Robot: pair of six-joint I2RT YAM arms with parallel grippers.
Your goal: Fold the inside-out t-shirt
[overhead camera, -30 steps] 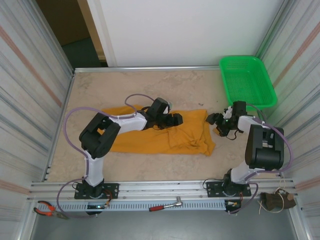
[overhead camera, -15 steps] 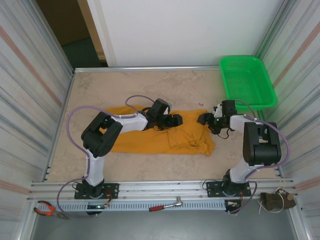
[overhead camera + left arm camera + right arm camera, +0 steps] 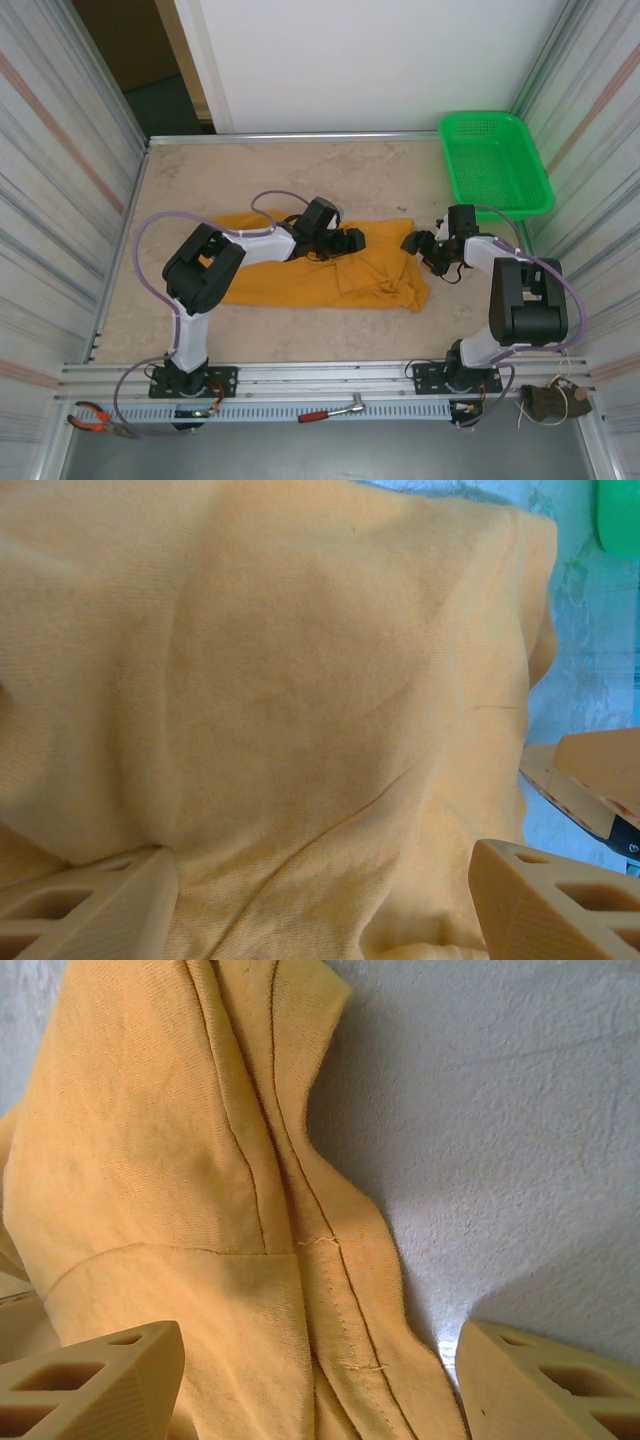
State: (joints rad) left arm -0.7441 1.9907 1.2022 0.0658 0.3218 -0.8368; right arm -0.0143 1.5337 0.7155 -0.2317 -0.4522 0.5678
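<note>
The inside-out t-shirt (image 3: 300,280) is an orange-yellow cloth lying spread and wrinkled across the middle of the table. My left gripper (image 3: 352,240) hovers low over its upper middle, open. In the left wrist view its fingertips (image 3: 90,905) straddle flat cloth (image 3: 300,700) without pinching any. My right gripper (image 3: 420,246) sits at the shirt's right edge, open. In the right wrist view a stitched hem (image 3: 340,1290) runs between the wide-apart fingertips (image 3: 95,1380), with bare table to its right. No logo is visible.
A green plastic basket (image 3: 495,165) stands at the back right corner, close behind the right arm. Corrugated walls close in on both sides. Pliers (image 3: 95,420) and a ratchet wrench (image 3: 335,410) lie on the front rail. The right gripper's finger (image 3: 590,780) reaches into the left wrist view.
The right gripper swung left toward the shirt's right edge, then eased back slightly. The left arm and the shirt have not moved.
</note>
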